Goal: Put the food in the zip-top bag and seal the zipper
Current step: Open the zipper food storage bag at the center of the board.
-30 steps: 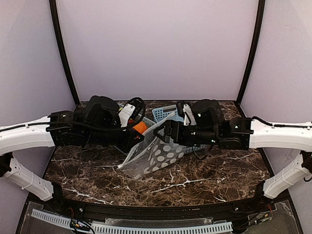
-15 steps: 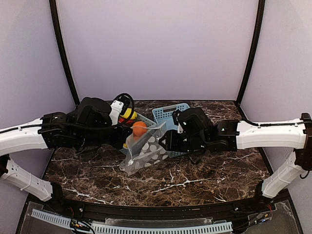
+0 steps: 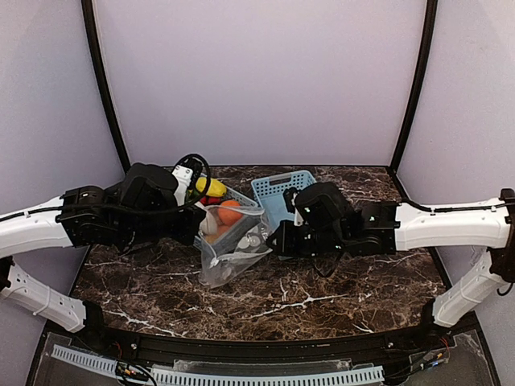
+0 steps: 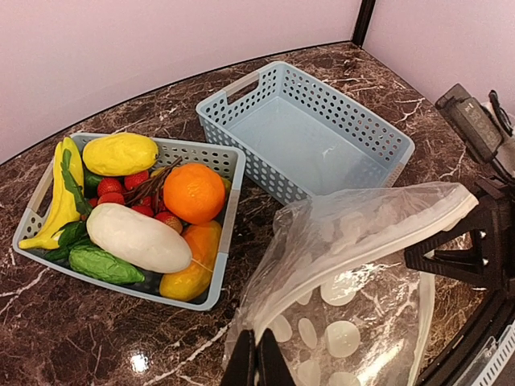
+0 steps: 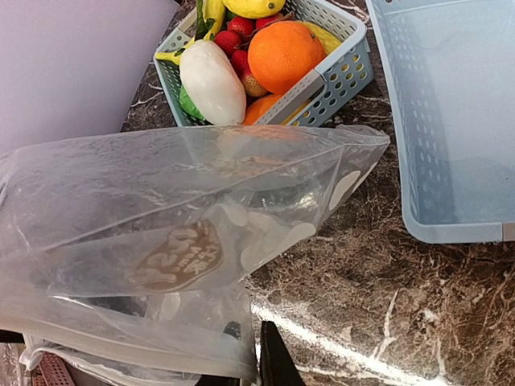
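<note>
**Inspector:** Left gripper (image 4: 257,358), what do you record?

**Observer:** Jaws closed tight, pinching a fold of film at one end of the mouth of the zip-top bag (image 4: 354,265).

**Inspector:** And the right gripper (image 5: 256,371)?

**Observer:** Fingers drawn close together, with the bag's opposite edge caught between them. It grips the bag and nothing else.

**Inspector:** Position of the bag?

**Observer:** Strung between the two grippers over the marble table (image 3: 322,297), mouth gaping, dotted body hanging down. Its lower end looks to touch the table top, though I cannot be certain. The zipper (image 4: 370,248) shows as a pale strip along one lip, unjoined. I cannot make out the slider.

**Inspector:** The food (image 4: 193,277)?

**Observer:** All that I see lies in the light-blue lattice basket (image 4: 228,233) just behind the bag, on the left arm's side. The orange (image 4: 193,193) sits against the wall nearest the bag, with the white oblong piece (image 4: 137,237) beside it. A yellow lemon-shaped piece (image 4: 121,153), red berries (image 4: 109,186) and a green piece (image 4: 100,264) lie around them.

**Inspector:** Anything else?

**Observer:** The second basket (image 4: 249,153), same make, stands close beside the first, toward the right arm.
</note>
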